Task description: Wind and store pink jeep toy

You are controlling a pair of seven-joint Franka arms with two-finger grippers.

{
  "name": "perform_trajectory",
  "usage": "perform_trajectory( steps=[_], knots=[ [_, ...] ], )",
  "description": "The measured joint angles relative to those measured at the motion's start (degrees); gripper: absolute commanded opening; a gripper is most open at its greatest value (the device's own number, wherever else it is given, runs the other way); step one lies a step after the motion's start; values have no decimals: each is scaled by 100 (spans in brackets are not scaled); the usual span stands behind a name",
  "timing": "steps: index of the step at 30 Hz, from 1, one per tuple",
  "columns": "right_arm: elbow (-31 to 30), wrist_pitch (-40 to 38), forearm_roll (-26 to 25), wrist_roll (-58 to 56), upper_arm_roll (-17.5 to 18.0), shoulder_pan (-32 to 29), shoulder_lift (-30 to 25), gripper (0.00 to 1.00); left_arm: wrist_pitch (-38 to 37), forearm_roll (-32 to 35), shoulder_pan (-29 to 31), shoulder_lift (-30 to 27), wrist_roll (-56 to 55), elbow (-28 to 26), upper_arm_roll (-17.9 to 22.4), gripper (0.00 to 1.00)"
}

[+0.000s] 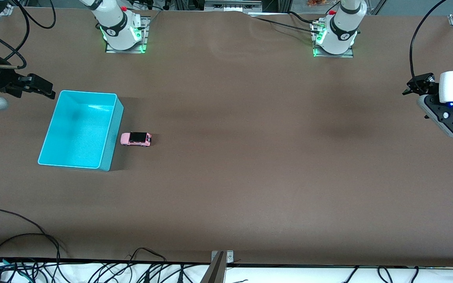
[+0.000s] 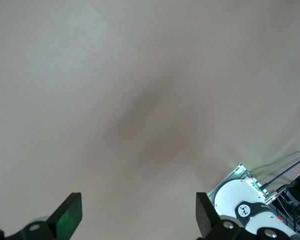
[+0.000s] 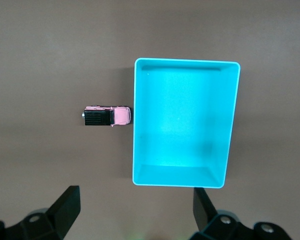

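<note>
The pink jeep toy (image 1: 136, 139) stands on the brown table right beside the turquoise bin (image 1: 110, 131), on the side toward the left arm's end. It also shows in the right wrist view (image 3: 107, 116), close to the bin's wall (image 3: 135, 115). The bin holds nothing. My right gripper (image 1: 37, 87) is open and empty, up in the air by the bin's corner at the right arm's end. My left gripper (image 1: 417, 85) is open and empty, high over the table's left arm end; its wrist view shows only bare table between the fingers (image 2: 70, 216).
The two arm bases (image 1: 122, 29) (image 1: 334, 33) stand along the table edge farthest from the front camera. Cables (image 1: 34, 243) lie along the table edge nearest the front camera. A metal bracket (image 1: 220, 261) sits at that edge's middle.
</note>
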Motion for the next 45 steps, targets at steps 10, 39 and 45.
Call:
perform_trajectory(
  steps=[10, 39, 45],
  knots=[
    [-1, -5, 1, -5, 9, 6, 67, 100, 1607, 0, 55, -447, -141, -824, 71, 100],
    [-24, 782, 217, -5297, 209, 556, 1629, 100, 1273, 0, -740, -1406, -3054, -1415, 31, 100],
    [-36, 1083, 310, -6526, 211, 560, 2108, 100, 1134, 0, -834, -1307, -3064, -1234, 113, 100]
  ],
)
